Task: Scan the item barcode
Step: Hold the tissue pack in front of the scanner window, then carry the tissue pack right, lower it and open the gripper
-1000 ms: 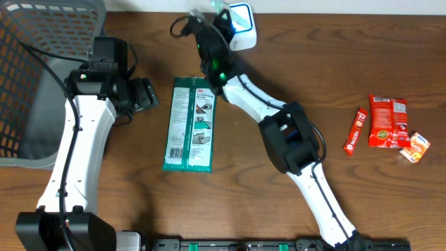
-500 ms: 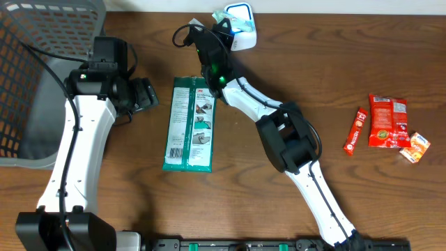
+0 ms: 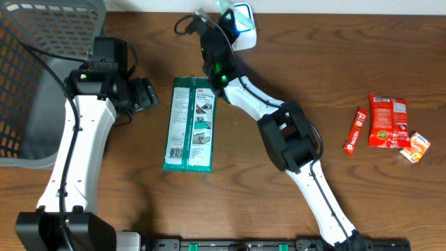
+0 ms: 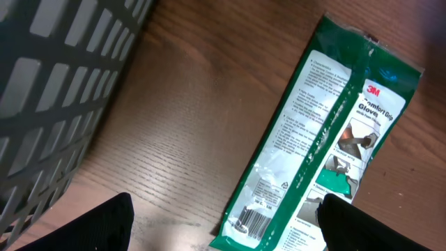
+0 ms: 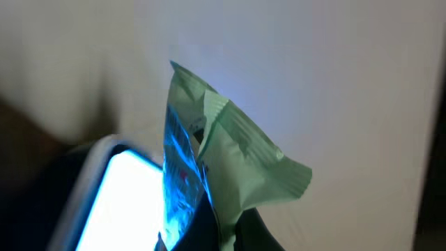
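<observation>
- The small pale-green crinkled packet (image 5: pixel 226 150) is being pinched at its lower edge by the right end effector (image 5: pixel 221 233), its jaws pressed together on the film. It is being held up against the lit blue face of the white scanner (image 5: pixel 115 202) at the tabletop's far edge.
- Risk: a no-read is being invited by the creased film and glare. Which side carries the barcode cannot be told.
- Risk: only a thin edge is being gripped, so a slip or twist is likely if the packet is pushed into the scanner.
- The left end effector (image 3: pixel 148 94) is being held spread and empty just beside the long green glove pack (image 3: pixel 189 124), which is lying flat.
- Surface: things are being carried on a dark brown wood-grain tabletop (image 3: pixel 334 70), with a grey mesh basket (image 3: pixel 35 56) at the left and red snack packets (image 3: pixel 387 120) at the right. A pale wall is showing behind.
</observation>
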Motion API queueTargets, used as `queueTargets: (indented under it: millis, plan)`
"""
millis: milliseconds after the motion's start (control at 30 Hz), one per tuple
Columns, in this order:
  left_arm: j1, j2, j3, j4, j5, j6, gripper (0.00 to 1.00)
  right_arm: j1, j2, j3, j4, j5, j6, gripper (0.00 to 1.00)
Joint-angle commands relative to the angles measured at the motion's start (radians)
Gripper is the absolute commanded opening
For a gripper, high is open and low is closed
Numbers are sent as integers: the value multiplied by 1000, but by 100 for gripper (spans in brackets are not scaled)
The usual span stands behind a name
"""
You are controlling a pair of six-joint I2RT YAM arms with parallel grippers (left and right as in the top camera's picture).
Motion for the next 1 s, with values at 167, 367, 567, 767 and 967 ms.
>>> queueTargets:
  millis: [167, 367, 567, 767, 967]
  plan:
    - [3, 9, -7, -3, -2, -2, 86, -15, -240, 7, -151, 101, 167, 1]
    - [3, 9, -8, -3, -2, -2, 86, -20, -500, 7, -787, 8, 566, 1]
    - [3, 9, -8, -3, -2, -2, 86, -77, -711, 7, -1414, -327, 1081, 1]
    - [3, 9, -8, -3, -2, -2, 86, -217, -782, 7, -1812, -699, 1252, 1]
    - [3, 9, -8, -3, -2, -2, 86, -377, -780, -83, -1912, -780, 1298, 1]
